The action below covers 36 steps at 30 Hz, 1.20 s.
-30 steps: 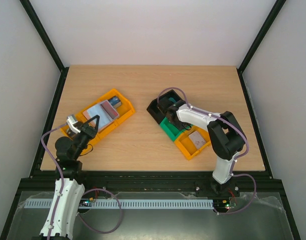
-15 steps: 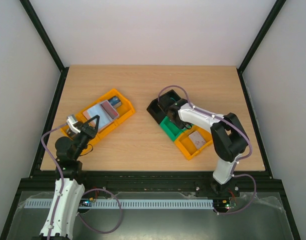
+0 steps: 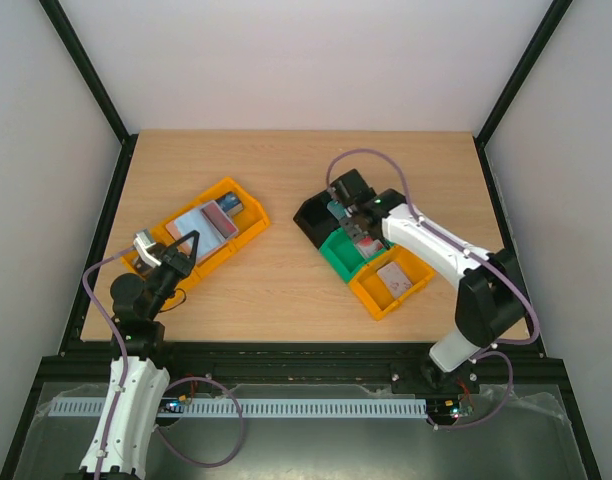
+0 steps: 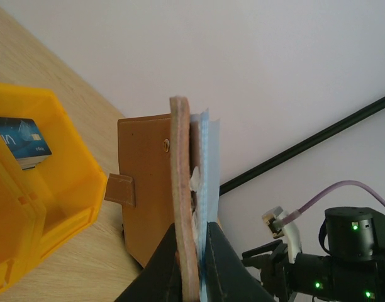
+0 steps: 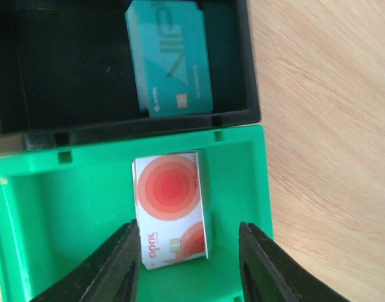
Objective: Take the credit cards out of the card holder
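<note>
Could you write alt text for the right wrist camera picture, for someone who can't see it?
A red-and-white card lies flat in a green bin, framed by the open right gripper. In the adjoining black bin lies a teal card, and the wooden table shows along one side.

Bright, even, diffuse light fills every view; shadows on the surface (image 3: 286, 290) are faint and soft. Inside the black bin (image 5: 66, 69) it is dim.
</note>
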Motion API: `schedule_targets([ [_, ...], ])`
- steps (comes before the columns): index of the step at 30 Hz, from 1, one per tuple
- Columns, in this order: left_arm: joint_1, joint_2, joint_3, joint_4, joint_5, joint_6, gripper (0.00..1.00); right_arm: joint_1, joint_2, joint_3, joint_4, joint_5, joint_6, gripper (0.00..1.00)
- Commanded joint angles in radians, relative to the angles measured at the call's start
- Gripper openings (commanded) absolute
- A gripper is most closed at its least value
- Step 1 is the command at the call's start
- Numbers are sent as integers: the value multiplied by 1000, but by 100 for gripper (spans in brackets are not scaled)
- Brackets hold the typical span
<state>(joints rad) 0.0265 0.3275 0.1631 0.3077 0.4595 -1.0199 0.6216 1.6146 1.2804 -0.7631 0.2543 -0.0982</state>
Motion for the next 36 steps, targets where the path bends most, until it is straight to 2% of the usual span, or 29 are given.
schedule_targets([
  [1,-3,-13,-6,39,4,6,2,-77,-46,-53,97,-124,102,36],
  [5,-3,-17,-8,39,7,6,2,-118,-40,-111,144,-156,141,26],
  [9,-3,-21,-9,36,7,7,2,-155,1,-143,166,-101,165,17],
  [13,-4,-22,-8,35,7,5,2,-157,53,-145,169,-59,163,12],
  [23,-4,-21,-12,39,6,6,2,-157,116,-185,208,-75,157,10],
  [30,-4,-20,-14,39,5,6,2,-157,129,-196,234,-162,158,10],
  [33,-3,-19,-15,41,4,6,2,-157,129,-198,240,-188,165,6],
  [36,-3,-19,-14,40,3,6,2,-157,123,-198,241,-117,182,2],
])
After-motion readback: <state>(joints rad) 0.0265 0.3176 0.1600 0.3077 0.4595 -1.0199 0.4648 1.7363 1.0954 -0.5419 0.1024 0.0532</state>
